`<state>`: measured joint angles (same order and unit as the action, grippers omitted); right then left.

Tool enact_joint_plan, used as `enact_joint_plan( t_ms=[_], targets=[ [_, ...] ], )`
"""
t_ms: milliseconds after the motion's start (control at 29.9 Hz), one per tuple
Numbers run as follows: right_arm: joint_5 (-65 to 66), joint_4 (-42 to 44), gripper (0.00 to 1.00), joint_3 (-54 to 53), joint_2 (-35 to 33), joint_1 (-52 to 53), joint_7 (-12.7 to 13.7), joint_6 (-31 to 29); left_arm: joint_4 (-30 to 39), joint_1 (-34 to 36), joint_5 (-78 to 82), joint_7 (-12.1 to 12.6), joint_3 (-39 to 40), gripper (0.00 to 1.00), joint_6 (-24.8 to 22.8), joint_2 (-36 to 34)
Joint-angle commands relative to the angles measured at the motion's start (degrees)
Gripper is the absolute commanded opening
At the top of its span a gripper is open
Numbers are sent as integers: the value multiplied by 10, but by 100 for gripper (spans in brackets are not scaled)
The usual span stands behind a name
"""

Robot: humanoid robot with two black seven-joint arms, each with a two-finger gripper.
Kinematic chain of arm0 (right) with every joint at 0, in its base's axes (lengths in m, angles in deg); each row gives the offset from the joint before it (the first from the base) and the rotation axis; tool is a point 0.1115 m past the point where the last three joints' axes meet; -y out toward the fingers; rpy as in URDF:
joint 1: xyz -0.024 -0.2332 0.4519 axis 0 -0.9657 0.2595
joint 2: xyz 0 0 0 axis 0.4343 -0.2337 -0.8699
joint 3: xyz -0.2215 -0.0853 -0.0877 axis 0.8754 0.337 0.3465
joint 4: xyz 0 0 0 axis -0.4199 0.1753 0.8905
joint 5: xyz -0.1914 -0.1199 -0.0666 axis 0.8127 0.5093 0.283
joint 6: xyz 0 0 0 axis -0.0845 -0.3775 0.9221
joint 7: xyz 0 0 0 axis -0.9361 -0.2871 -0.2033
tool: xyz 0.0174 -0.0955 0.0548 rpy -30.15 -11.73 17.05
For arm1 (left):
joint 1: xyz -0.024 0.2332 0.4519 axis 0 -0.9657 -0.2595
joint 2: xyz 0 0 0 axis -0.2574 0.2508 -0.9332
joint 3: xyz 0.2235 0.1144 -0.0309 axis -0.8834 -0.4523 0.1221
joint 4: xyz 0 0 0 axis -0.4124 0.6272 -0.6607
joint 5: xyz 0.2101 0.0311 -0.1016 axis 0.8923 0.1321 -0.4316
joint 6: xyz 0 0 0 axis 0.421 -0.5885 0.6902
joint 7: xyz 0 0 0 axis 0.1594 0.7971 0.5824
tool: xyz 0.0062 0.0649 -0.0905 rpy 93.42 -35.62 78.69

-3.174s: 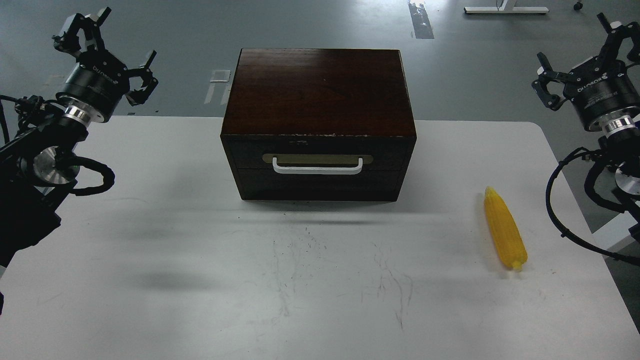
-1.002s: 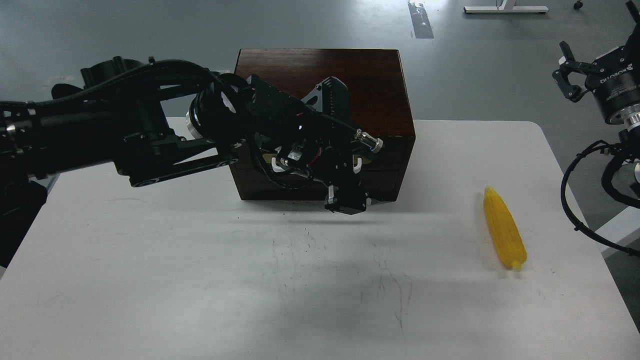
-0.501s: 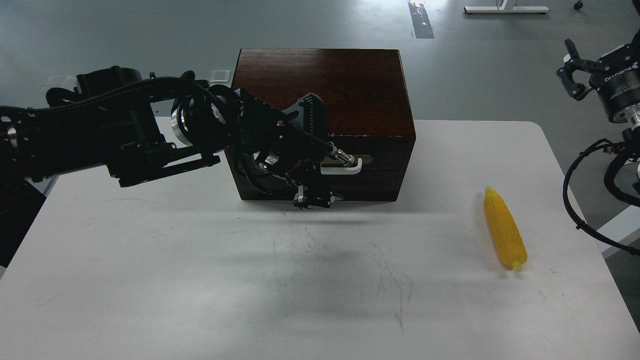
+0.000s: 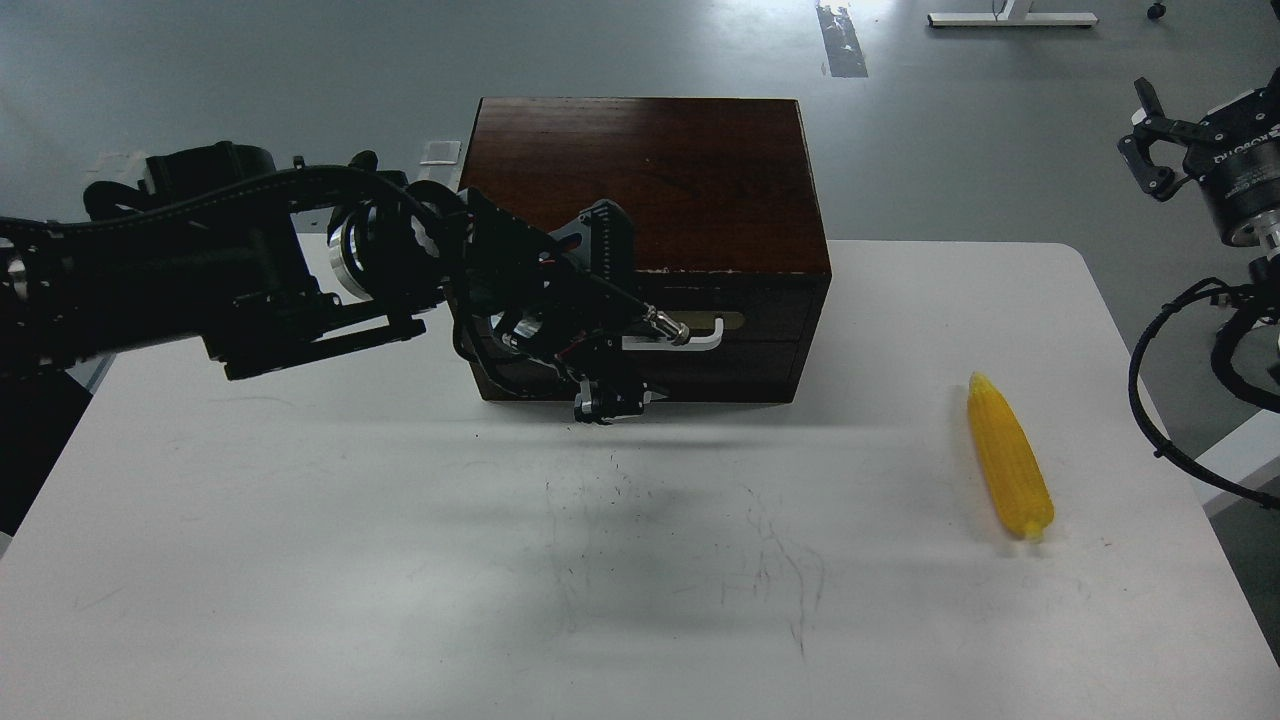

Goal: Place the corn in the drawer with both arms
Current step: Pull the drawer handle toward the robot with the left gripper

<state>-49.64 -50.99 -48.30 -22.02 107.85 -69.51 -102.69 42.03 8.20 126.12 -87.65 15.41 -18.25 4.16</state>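
Observation:
The yellow corn (image 4: 1008, 458) lies on the white table at the right, pointed end away from me. The drawer (image 4: 760, 310) of the dark brown box (image 4: 640, 180) is closed. Its white bar handle (image 4: 708, 336) shows only at its right end. My left arm reaches across the box front. My left gripper (image 4: 622, 325) is at the handle, with one finger (image 4: 603, 240) above and one below, and looks open. It hides the left part of the drawer front. My right gripper (image 4: 1150, 140) hangs open at the upper right, off the table and far from the corn.
The white table (image 4: 400, 560) has faint scratch marks at its middle. The box stands at the table's back centre. The right arm's black cable (image 4: 1150, 400) loops beside the table's right edge. Grey floor lies behind.

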Motion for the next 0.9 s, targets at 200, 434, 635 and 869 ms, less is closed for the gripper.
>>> enact_joint_plan(
  t_ms=[200,434,635,869],
  targets=[
    [0,7,100,-1,1,0,-1,0,-2,1,0,0,-1,60,-2,-1],
    [0,7,100,-1,0,0,-1,0,1,1,0,-1,-1,63,-10,-12],
    [0,7,100,-4,-1,0,-1,0,5,1,0,-6,-2,49,-15,-13],
    [0,7,100,-4,-5,-1,-1,0,12,0,0,-19,-4,47,-17,-17]
  ],
)
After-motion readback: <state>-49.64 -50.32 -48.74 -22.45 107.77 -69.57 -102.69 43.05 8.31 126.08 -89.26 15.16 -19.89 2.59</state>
